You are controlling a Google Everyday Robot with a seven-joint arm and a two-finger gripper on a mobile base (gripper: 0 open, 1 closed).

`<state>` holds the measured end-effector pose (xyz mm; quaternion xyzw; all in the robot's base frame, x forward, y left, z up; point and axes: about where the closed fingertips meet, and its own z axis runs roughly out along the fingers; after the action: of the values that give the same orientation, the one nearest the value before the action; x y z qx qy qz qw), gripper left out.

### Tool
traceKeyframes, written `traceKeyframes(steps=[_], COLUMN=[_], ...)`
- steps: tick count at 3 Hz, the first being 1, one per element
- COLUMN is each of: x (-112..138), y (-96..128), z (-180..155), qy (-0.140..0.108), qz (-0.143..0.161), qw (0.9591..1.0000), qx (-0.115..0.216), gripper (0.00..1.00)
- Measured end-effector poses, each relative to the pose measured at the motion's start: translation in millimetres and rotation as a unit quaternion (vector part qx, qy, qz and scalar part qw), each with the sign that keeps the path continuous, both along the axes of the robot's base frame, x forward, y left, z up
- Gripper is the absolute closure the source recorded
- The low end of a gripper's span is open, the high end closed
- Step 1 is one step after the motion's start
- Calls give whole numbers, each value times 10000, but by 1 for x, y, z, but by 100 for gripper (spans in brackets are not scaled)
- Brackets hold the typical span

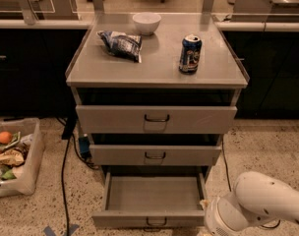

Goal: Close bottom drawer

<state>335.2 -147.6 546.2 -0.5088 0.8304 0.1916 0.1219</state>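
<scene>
- camera view: the bottom drawer (152, 193) is the lowest of three under the bench (159, 63). it stands pulled well out toward us, with its grey tray bare and its small wire handle (156, 223) on the low front panel.
- just above the bottom drawer, the middle drawer (154, 155) and top drawer (156, 119) look partly open, but we judge only the lowest needs pushing.
- the white arm (257, 205) sits low, just right of the bottom drawer's front right corner, probably placed to get against the front panel.
- the gripper lies past the lower edge, beyond the arm's end beside that corner. we cannot tell how far open it is or whether it holds anything.
- high above the bottom drawer, a bowl (146, 23), a snack bag (120, 44) and a can (190, 54) rest on the bench. a gentle push should spare the can.
- well left of the bottom drawer, a bin (26, 168) sits on the floor.
</scene>
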Motion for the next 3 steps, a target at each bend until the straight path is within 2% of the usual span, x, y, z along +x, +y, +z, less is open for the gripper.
traceKeyframes(steps=[1, 3], x=[2, 2], y=[1, 1], z=[1, 1], qy=[-39, -39], qz=[-23, -23], qw=[10000, 10000], qx=[4, 3], gripper=[19, 66])
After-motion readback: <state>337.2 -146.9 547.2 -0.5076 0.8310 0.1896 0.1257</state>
